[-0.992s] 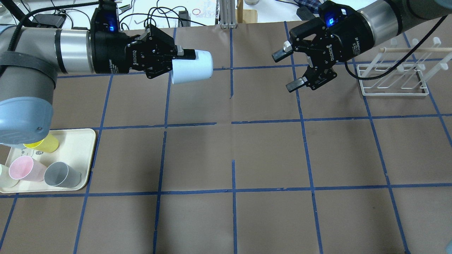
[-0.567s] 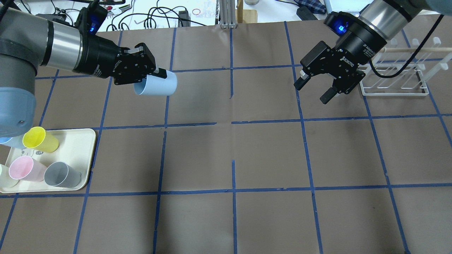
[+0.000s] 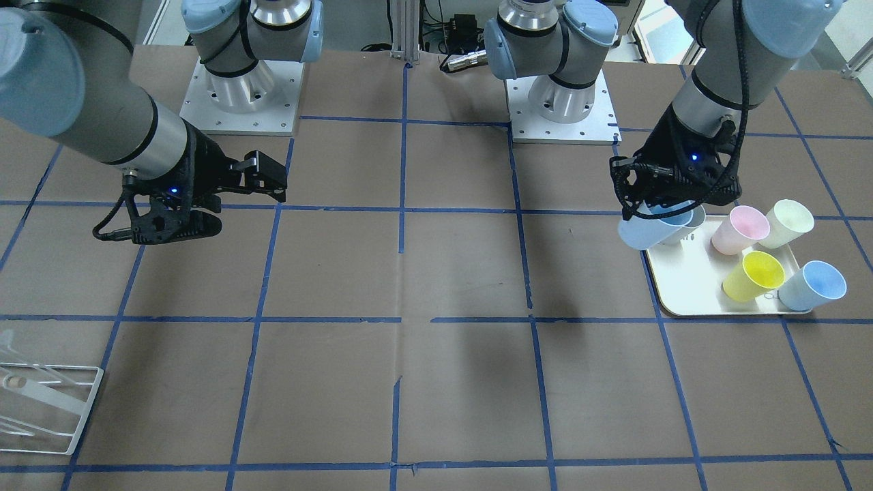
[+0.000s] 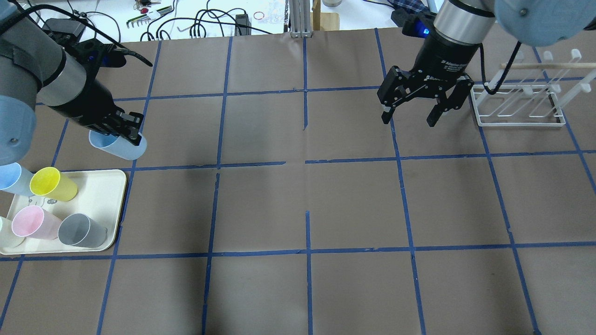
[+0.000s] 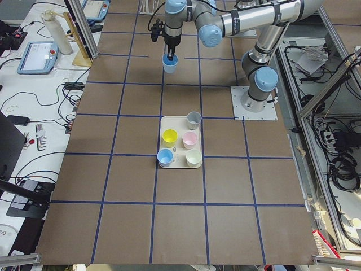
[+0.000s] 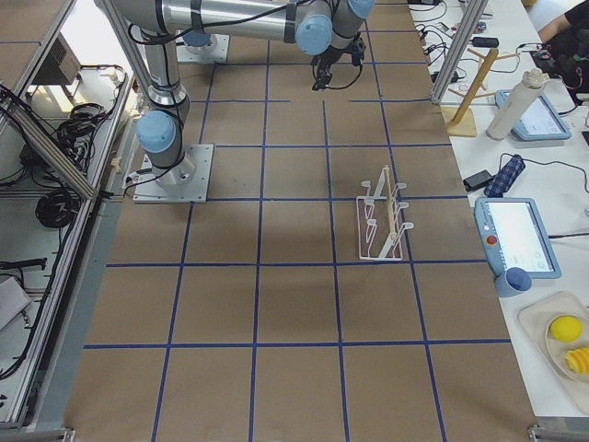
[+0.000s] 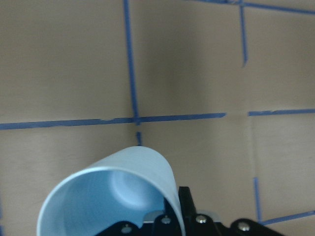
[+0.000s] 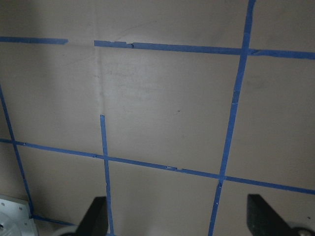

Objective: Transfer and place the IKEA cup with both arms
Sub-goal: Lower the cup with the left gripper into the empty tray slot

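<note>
The IKEA cup (image 4: pixel 122 148) is a light blue tumbler, tilted, held off the table by my left gripper (image 4: pixel 126 131), which is shut on its rim. It hangs just past the far corner of the tray (image 4: pixel 109 190). The front-facing view shows the cup (image 3: pixel 641 232) at the tray's edge, and the left wrist view shows its open mouth (image 7: pixel 110 196). A look-alike blue cup (image 4: pixel 11 178) stands on the tray. My right gripper (image 4: pixel 409 120) is open and empty, pointing down at the far right, beside the rack; its fingers (image 8: pixel 96 216) are wide apart.
The tray also holds a yellow cup (image 4: pixel 55 184), a pink cup (image 4: pixel 31 222), a grey cup (image 4: pixel 83 230) and a cream cup (image 3: pixel 790 221). A white wire rack (image 4: pixel 517 106) stands at the far right. Blue tape lines grid the brown table.
My left arm has swung the blue cup left and toward the tray, turning from level to pointing down. My right gripper has turned downward and moved slightly; it stays open.
</note>
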Controlling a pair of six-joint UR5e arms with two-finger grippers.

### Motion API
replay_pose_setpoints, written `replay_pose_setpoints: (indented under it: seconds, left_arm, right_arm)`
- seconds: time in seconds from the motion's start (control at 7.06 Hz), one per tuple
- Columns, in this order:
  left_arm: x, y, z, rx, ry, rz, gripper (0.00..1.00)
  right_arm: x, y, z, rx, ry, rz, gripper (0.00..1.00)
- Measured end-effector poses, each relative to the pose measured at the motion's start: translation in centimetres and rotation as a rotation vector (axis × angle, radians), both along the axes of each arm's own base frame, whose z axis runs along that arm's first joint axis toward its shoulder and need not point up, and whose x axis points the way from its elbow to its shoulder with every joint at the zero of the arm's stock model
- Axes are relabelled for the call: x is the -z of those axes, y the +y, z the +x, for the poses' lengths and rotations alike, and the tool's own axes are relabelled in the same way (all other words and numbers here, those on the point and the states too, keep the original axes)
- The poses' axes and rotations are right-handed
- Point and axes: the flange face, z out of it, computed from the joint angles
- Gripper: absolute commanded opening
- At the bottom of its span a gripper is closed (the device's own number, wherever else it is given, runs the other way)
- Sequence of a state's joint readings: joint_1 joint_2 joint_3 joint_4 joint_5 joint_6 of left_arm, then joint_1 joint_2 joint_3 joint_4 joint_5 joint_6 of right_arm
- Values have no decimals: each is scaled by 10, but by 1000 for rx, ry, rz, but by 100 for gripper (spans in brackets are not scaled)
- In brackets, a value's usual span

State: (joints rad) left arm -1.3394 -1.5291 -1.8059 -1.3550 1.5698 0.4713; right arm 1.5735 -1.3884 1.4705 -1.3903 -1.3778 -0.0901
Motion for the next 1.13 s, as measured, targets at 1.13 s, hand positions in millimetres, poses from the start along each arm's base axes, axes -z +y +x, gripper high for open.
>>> replay_pose_setpoints:
  seconds: [1.13]
  left_arm:
    - [138,-61,110,27,-59,152,0]
  right_arm:
    - [-57,1,17,56,146,-336,100]
